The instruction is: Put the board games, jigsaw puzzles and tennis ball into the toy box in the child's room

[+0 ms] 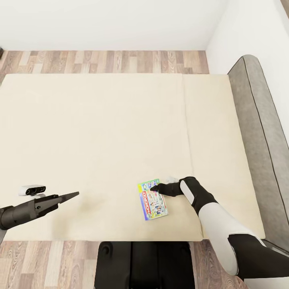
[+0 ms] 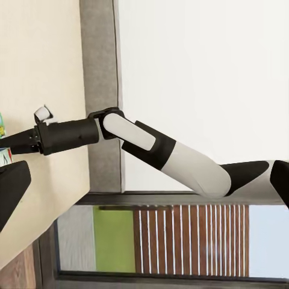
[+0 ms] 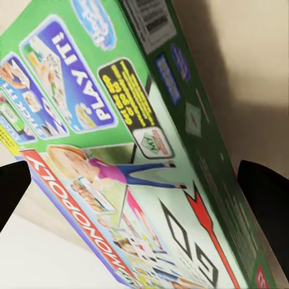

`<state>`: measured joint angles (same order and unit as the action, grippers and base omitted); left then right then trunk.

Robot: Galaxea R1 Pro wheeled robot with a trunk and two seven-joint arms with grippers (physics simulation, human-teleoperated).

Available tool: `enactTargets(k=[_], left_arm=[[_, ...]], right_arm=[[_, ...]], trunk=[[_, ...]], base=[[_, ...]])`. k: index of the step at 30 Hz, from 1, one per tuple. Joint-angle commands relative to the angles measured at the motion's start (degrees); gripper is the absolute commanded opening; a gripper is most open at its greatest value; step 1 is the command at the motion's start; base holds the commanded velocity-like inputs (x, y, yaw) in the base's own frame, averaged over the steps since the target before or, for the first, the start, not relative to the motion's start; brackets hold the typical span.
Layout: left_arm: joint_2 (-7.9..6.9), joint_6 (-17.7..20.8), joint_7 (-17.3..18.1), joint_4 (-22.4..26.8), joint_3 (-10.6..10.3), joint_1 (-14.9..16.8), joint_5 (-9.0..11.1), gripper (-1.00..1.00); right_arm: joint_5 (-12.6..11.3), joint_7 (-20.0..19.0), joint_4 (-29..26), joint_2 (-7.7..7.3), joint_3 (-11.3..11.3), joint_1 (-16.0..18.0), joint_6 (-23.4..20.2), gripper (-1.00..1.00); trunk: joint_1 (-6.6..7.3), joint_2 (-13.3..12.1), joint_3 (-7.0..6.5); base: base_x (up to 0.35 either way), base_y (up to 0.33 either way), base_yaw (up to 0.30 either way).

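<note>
1. board game [image 1: 153, 199]: one thin flat rectangular box, green edges, white-green printed lid with red strip reading MONOPOLY. Held tilted in the right gripper above the bed, lid up, skewed to the mattress edges, near the near edge of the bed.
2. bed [image 1: 92, 140]: wide plain beige mattress, dark grey headboard along its right side, wood-plank floor around.

Bright, even light washes the bed [image 1: 100, 140], with soft, faint shadows under the arms. No glare. The board game [image 3: 138, 162] is slightly blurred up close in the right wrist view, its small print perhaps unreadable. Edges look undistorted.
</note>
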<state>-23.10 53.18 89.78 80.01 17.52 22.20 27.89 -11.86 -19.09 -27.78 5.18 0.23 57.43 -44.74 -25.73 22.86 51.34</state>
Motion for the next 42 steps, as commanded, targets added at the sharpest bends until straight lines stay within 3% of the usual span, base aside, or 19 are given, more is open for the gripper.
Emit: enactTargets(k=[1, 21, 42], left_arm=[[-0.01, 0.61, 0.22, 0.0, -0.03, 0.03, -0.03, 1.0], [-0.08, 0.61, 0.22, 0.02, -0.03, 0.03, -0.03, 1.0], [-0.1, 0.67, 0.22, -0.03, -0.03, 0.03, -0.03, 1.0]], right_arm=[[-0.45, 0.1, 0.01, 0.01, 0.06, -0.03, -0.18, 1.0], [-0.46, 0.1, 0.01, 0.09, 0.1, -0.03, -0.18, 1.0], [-0.45, 0.1, 0.01, 0.09, 0.09, -0.03, -0.18, 1.0]], trunk=[[-0.05, 0.06, 0.07], [-0.05, 0.06, 0.07], [-0.05, 0.06, 0.07]], base=[[0.0, 0.11, 0.0], [0.0, 0.107, 0.0], [0.0, 0.01, 0.0]])
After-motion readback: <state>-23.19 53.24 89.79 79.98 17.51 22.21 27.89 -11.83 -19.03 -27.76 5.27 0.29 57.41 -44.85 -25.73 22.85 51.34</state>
